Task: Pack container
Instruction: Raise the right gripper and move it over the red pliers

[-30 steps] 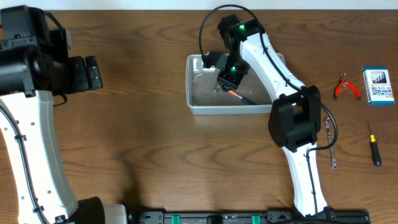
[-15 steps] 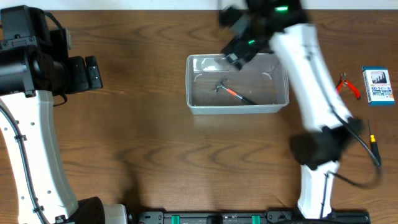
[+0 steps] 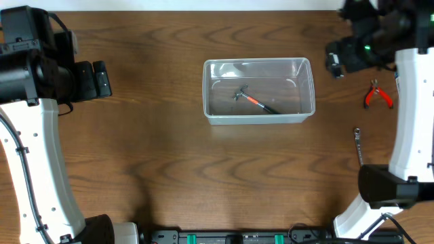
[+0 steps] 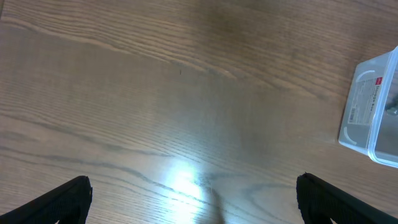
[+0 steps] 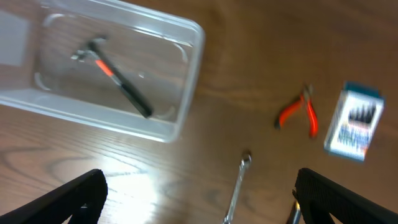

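The container [image 3: 258,118], a clear plastic bin, stands in the middle of the table. A small hammer [image 3: 254,100] with an orange and black handle lies flat on its floor. My right gripper [image 3: 335,59] hangs high, to the right of the bin and clear of it. In the right wrist view the right gripper [image 5: 199,196] is open and empty over bare wood, with the container [image 5: 93,109] and hammer [image 5: 115,74] at upper left. My left gripper [image 3: 100,78] stays far left; in its wrist view the left gripper [image 4: 193,196] is open and holds nothing. The container [image 4: 373,106] shows at that view's right edge.
Red-handled pliers [image 3: 377,95] lie right of the bin, also red-handled pliers [image 5: 297,113]. A slim metal wrench [image 3: 360,154] lies nearer the front, seen as wrench [image 5: 237,186] between my right fingers' line. A blue-and-white box [image 5: 352,121] sits beyond the pliers.
My right gripper has opened, risen out of the container and swung to the right. The hammer stays lying in the bin. The left arm has not moved.
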### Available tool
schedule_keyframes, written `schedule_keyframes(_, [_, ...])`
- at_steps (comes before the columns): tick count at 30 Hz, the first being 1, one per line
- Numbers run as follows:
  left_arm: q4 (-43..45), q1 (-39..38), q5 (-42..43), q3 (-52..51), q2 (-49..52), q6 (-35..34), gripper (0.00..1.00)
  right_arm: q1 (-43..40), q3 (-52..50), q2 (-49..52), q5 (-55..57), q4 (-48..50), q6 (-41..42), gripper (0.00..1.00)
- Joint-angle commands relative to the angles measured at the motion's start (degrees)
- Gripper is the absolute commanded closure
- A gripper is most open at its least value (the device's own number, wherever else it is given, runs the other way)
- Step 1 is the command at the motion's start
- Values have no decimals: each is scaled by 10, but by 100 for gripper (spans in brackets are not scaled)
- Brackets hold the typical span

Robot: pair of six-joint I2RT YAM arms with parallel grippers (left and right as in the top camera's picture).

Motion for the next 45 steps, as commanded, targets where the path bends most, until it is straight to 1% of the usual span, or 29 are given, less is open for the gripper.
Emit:
schedule_keyframes(1, [0, 2, -1, 11, 2, -5, 2, -46, -37, -26, 9, -2, 20, 1])
schedule_keyframes(4, [0, 2, -1, 11, 2, -5, 2, -87, -77, -24, 10, 7, -7, 1])
schedule_keyframes(7, [0, 2, -1, 11, 2, -5, 2, -124, -129, -21, 10, 70, 4, 1])
schedule_keyframes(10, [0, 2, -1, 11, 2, -5, 2, -155, -162, -7, 10, 133, 79, 1])
schedule_keyframes(13, [0, 2, -1, 11, 2, -5, 2, -175, -173, 18, 23, 166, 160, 1])
schedule_keyframes(14, [0, 2, -1, 11, 2, -5, 2, -178, -173, 28, 31, 170, 174, 1])
schedule_keyframes(17, [0, 2, -1, 11, 2, -5, 2, -178, -173, 60, 35, 180, 178, 1])
schedule_keyframes(24, [-5, 2, -1, 11, 2, -5, 2, -173, -173, 106, -15, 200, 180, 1])
schedule_keyframes(29, [-5, 2, -1, 11, 2, -5, 2, -171, -173, 144, 27, 237, 234, 1])
schedule_keyframes(36, [-5, 2, -1, 11, 2, -5, 2, -175, -173, 197, 34, 243, 235, 1])
schedule_keyframes(40, [-5, 2, -1, 11, 2, -5, 2, -175, -173, 213, 88, 252, 236, 1])
schedule_keyframes(45, [-5, 2, -1, 11, 2, -5, 2, -175, -173, 216, 96, 250, 233, 1])
